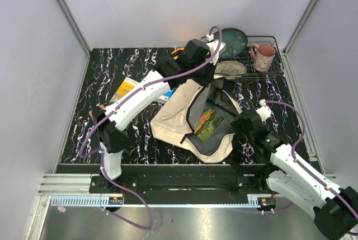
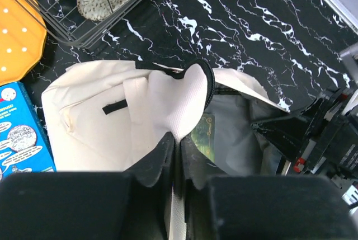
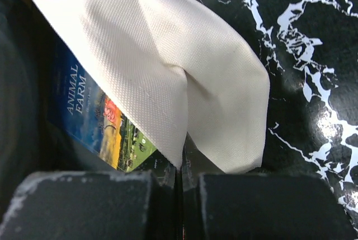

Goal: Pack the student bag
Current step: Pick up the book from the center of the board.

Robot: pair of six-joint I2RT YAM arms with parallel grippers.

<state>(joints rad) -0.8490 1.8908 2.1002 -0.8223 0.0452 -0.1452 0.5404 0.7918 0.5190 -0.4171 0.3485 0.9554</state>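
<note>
Black marbled table (image 1: 112, 72) carried student bag (image 1: 173, 120), lying open btwn both grippers. Left gripper (image 2: 176, 142) was pinched on bag's top rim fabric. Right gripper (image 3: 180, 170) was pinched on cream flap at opp. edge. Animal Farm book (image 3: 92, 120) sat inside, just left of right gripper.

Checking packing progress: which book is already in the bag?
The Animal Farm book, inside the student bag; the blue book and yellow book lie outside.

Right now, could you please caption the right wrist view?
The right hand pinches the cream student bag, Animal Farm book inside.
</note>
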